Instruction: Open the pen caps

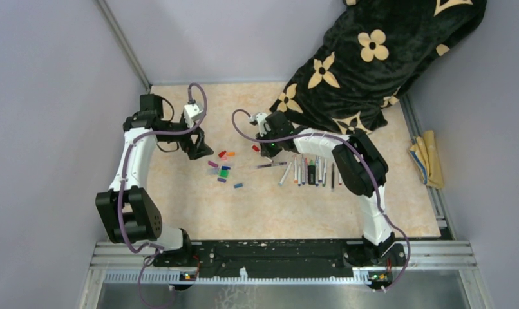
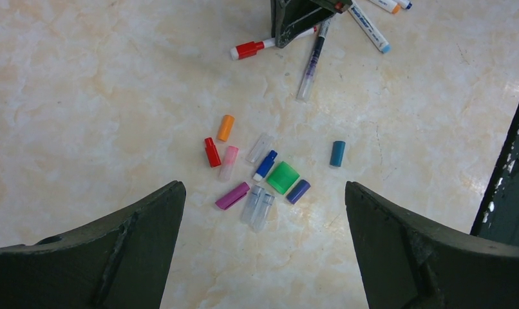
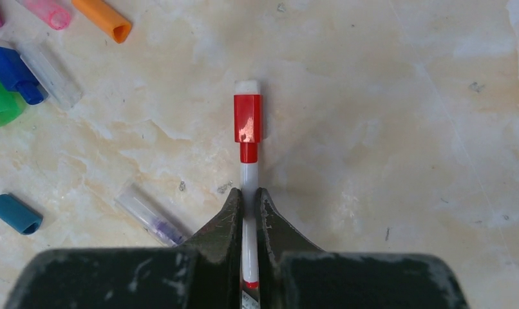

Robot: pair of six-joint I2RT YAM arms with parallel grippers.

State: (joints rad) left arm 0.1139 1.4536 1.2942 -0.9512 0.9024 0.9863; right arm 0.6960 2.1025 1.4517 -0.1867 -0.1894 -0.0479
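My right gripper [image 3: 248, 193] is shut on the white barrel of a pen [image 3: 248, 172] whose red cap [image 3: 247, 119] is still on and points away from the jaws. That pen [image 2: 247, 49] lies low over the table. Loose pen caps lie in a cluster: orange [image 2: 225, 127], red [image 2: 212, 152], green [image 2: 283, 177], magenta [image 2: 232, 196], teal [image 2: 337, 153] and clear ones [image 2: 257, 207]. My left gripper [image 2: 263, 187] hovers above this cluster, open wide and holding nothing. A row of pens [image 1: 311, 172] lies right of the right gripper [image 1: 268, 149].
A black blanket with cream flowers [image 1: 373, 58] covers the far right corner. A folded yellow cloth [image 1: 429, 158] lies at the right edge. A clear purple-inked pen [image 2: 310, 67] lies by the right gripper. Grey walls enclose the table.
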